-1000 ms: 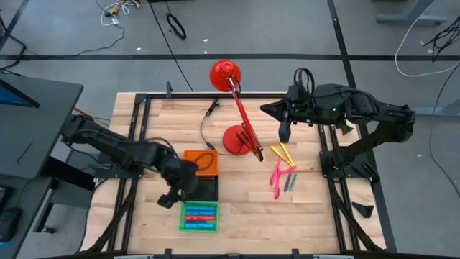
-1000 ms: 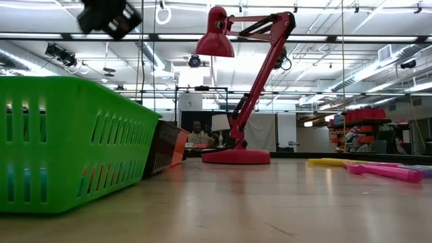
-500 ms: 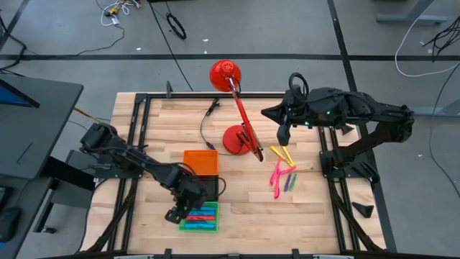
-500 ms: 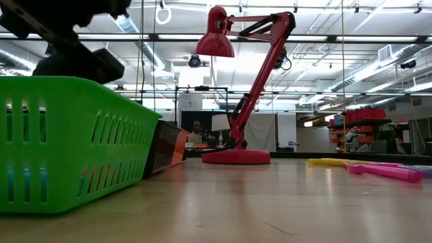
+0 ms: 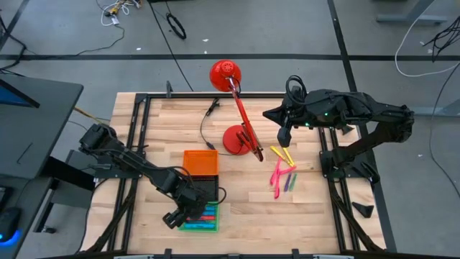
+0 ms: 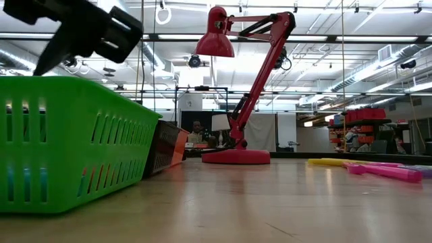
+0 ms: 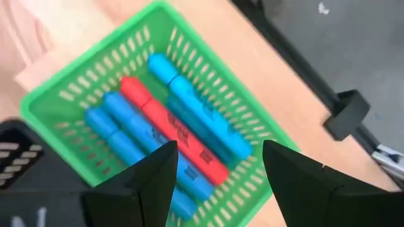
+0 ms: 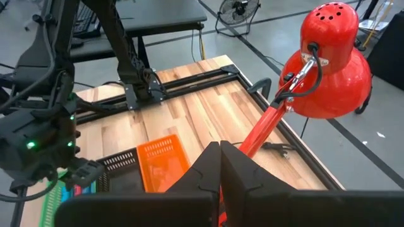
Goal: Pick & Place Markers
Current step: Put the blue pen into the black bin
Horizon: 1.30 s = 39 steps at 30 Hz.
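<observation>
Spanning the whole workspace, the wooden table (image 5: 180, 119) carries a red desk lamp (image 5: 237, 115) at its middle, which splits it into a sorting side and a supply side; on the sorting side an orange tray (image 5: 200, 161), a black tray (image 5: 208, 188) and a green tray (image 5: 200, 224) sit in a touching row, apparently one bin per group; the left gripper (image 5: 177, 216) hangs over the green tray with jaws apart and nothing between them, a posture consistent with reaching in for a pick; the right gripper (image 5: 284, 134) waits with fingers fully closed and empty above the loose markers (image 5: 282, 173), likely staged for the next pick; those markers are short thin sticks, pink, yellow and green, lying crossed on bare wood; the sorted markers (image 7: 170, 129) lie parallel in the green tray, mostly blue with one red
</observation>
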Tool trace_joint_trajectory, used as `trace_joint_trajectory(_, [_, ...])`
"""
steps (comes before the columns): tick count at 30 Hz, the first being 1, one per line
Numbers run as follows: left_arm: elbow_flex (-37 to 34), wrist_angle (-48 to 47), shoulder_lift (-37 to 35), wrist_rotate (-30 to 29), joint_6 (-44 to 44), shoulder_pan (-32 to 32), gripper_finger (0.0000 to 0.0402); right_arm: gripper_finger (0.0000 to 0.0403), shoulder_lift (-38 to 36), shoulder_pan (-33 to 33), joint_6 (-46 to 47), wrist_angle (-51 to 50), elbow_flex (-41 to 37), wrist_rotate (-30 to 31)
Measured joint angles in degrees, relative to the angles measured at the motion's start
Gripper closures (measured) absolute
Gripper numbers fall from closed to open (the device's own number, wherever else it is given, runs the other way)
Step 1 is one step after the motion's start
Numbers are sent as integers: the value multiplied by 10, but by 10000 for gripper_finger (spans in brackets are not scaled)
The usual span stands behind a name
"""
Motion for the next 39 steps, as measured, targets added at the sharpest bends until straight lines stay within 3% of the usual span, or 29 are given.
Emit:
trace_joint_trajectory(5, [7,11,0,33,-98,1,166,395,0,0,2,0,0,0])
trace_joint_trajectory(12, [7,12,0,24,-227,-1,196,395,0,0,2,0,0,0])
trace_joint_trajectory(17, [7,12,2,-8,-230,-3,206,395,0,0,2,0,0,1])
trace_joint_trajectory(39, [6,25,69,-19,-270,-14,207,395,2,0,-18,-7,0,2])
